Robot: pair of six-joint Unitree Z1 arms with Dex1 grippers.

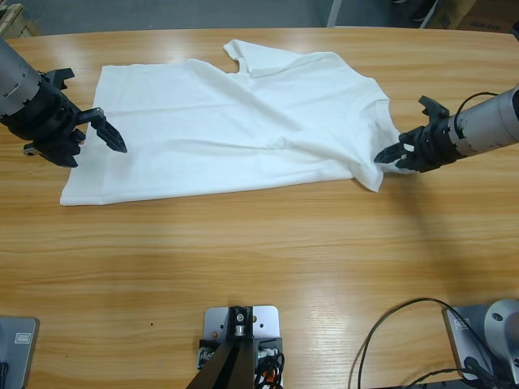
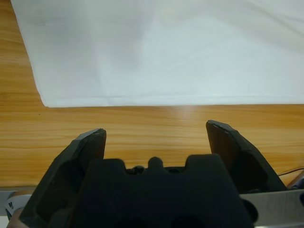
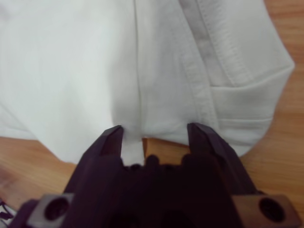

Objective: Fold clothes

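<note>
The left end effector (image 1: 96,130) is released, its two jaws wide apart with nothing between them. In the left wrist view the left end effector (image 2: 156,135) is over bare wood, and the straight hem of the shirt (image 2: 166,52) lies just past the jaw tips. One shirt corner shows there, near the left jaw. From above, this end effector sits at the left side of the counter (image 1: 259,259), right by the shirt's left edge, with one jaw tip over the cloth.

The right end effector (image 1: 399,151) is at the other end of the shirt (image 1: 235,130). In the right wrist view the right end effector (image 3: 154,135) has its jaws parted, and the white cloth (image 3: 142,71) lies right at the tips. A bit of cloth edge hangs in the gap between them. I cannot tell if it is grasping the shirt or only touching it. Thick seams and a folded hem show beside the right jaw.

The shirt is white and lies spread out flat on the far half of the counter, between the two arms. It has soft wrinkles across the middle. One sleeve sticks up at the far edge. The right end is bunched and folded over a little. The near half of the counter is bare wood. A black cable (image 1: 389,340) curls at the near right corner.
</note>
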